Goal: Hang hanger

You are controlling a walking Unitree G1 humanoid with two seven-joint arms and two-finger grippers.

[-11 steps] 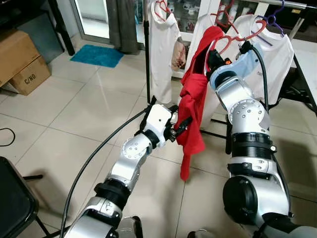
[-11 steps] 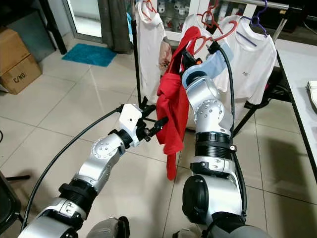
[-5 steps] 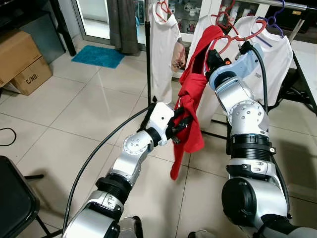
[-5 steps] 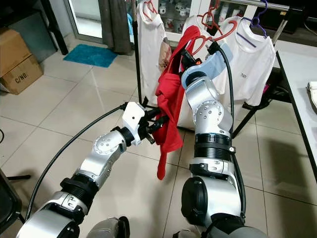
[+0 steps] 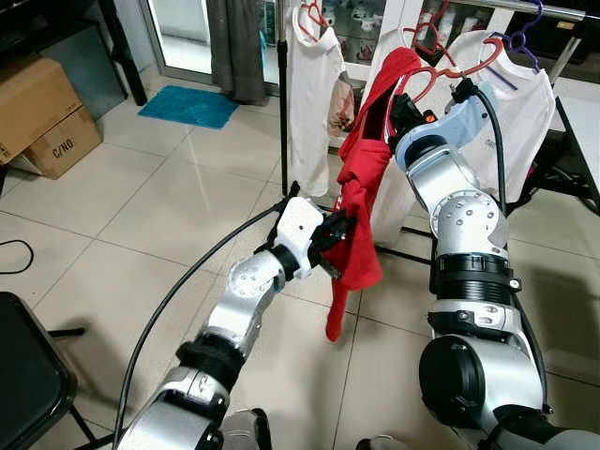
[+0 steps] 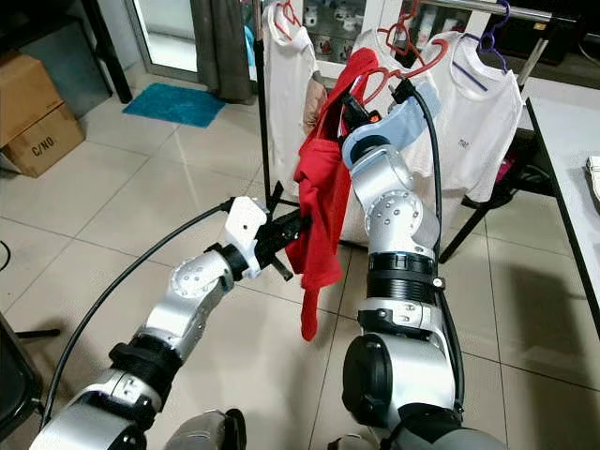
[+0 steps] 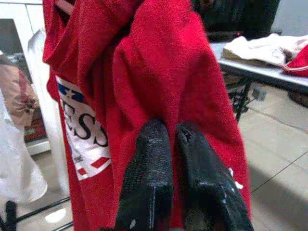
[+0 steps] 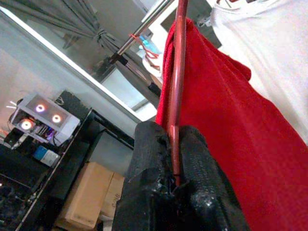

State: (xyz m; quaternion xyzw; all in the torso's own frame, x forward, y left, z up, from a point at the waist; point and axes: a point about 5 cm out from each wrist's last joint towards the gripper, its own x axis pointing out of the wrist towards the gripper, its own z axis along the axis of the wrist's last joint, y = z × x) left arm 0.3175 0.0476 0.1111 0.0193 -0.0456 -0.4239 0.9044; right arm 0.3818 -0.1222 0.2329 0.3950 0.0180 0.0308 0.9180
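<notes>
A red shirt (image 5: 361, 183) hangs bunched on a red wire hanger (image 5: 433, 73), held up in front of the clothes rail (image 5: 548, 8). My right gripper (image 5: 400, 106) is shut on the hanger wire (image 8: 177, 72), the wire running between its fingers (image 8: 149, 159). Lower down, my left gripper (image 5: 337, 231) is shut on a fold of the red shirt (image 7: 163, 72), and both fingertips (image 7: 153, 137) press into the cloth. The shirt's tail dangles below the left gripper.
White shirts (image 5: 511, 103) hang on red and purple hangers along the rail, and another (image 5: 309, 84) hangs by the black upright pole (image 5: 280, 103). Cardboard boxes (image 5: 42, 112) and a blue mat (image 5: 187, 105) lie at left. A black chair (image 5: 23, 384) stands near left, a table (image 6: 567, 141) at right.
My left gripper moved from beside the shirt into its cloth and shut on a fold. The shirt's lower part has been drawn toward the left. The right arm holds still.
</notes>
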